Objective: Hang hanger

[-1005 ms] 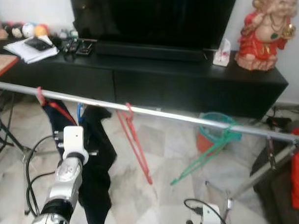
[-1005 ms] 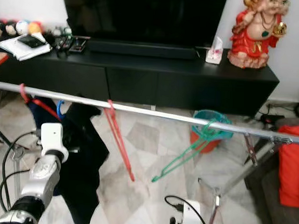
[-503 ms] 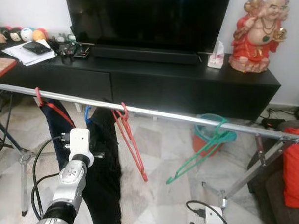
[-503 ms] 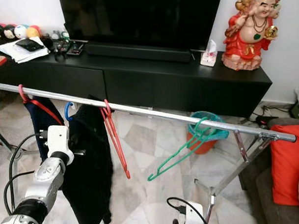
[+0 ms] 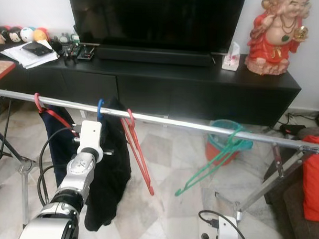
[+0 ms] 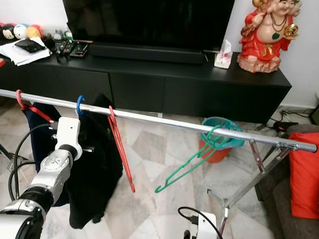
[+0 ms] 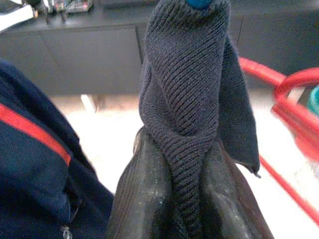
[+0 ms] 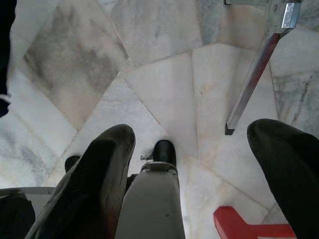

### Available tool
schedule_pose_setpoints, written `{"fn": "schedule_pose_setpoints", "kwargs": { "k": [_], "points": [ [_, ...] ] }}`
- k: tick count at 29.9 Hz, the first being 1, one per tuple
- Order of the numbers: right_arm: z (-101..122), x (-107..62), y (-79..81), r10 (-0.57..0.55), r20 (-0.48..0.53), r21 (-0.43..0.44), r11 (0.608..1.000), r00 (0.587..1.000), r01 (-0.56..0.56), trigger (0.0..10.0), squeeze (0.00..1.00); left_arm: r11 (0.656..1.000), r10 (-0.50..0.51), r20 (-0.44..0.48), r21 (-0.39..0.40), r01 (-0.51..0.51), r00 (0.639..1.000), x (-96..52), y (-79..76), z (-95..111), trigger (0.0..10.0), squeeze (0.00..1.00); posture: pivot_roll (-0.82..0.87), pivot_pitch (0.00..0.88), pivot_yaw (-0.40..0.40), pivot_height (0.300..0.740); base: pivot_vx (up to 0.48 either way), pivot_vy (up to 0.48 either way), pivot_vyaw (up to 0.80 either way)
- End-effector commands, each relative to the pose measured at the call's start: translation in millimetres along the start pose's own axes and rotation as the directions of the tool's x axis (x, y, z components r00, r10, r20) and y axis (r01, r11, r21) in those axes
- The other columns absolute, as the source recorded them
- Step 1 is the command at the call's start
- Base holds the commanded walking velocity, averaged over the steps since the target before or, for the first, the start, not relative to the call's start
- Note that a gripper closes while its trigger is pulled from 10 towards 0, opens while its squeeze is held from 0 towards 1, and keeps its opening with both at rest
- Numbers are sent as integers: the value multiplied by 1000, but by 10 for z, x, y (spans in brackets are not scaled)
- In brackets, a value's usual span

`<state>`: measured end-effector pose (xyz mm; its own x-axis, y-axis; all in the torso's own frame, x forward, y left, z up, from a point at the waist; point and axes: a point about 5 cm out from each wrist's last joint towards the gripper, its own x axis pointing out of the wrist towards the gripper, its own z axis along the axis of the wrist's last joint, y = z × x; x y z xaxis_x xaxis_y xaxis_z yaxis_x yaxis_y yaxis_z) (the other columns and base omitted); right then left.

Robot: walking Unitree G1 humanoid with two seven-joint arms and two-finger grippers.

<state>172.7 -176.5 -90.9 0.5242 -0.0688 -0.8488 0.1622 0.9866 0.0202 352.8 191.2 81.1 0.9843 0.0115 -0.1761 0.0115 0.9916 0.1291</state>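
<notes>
Up at the silver rail (image 5: pixel 164 121), the left gripper (image 7: pixel 185 199) has its two black fingers (image 7: pixel 144 194) pinched together on the dark knit garment (image 5: pixel 110 170), which hangs from the blue hanger (image 5: pixel 100 106) hooked over the rail near its left end. Just beside it hang a red hanger (image 5: pixel 137 150) and, farther toward the rail's right end, a green hanger (image 5: pixel 215 163). Low over the marble floor (image 8: pixel 159 84), the right gripper (image 8: pixel 199 164) hangs with fingers spread wide, holding nothing.
</notes>
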Motion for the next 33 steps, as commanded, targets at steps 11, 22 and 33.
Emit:
{"fn": "schedule_pose_setpoints", "kwargs": {
  "k": [11,22,33],
  "points": [
    [-24,-1,27,8,-13,-9,1000,1000,-8,10000,0,998,61,-114,33,-58,992,57,44,-35,10000,0,-28,0,5,740,0,0,0],
    [-10,2,44,13,-11,-12,1000,1000,-13,10000,0,999,51,-177,11,-50,983,-18,51,-218,10000,0,-21,0,5,740,0,0,0],
    [60,13,111,20,1,-9,1000,1000,-20,10000,0,999,51,-124,-1,-51,991,-59,114,-227,10000,1000,-14,0,9,740,0,0,0]
  ]
}}
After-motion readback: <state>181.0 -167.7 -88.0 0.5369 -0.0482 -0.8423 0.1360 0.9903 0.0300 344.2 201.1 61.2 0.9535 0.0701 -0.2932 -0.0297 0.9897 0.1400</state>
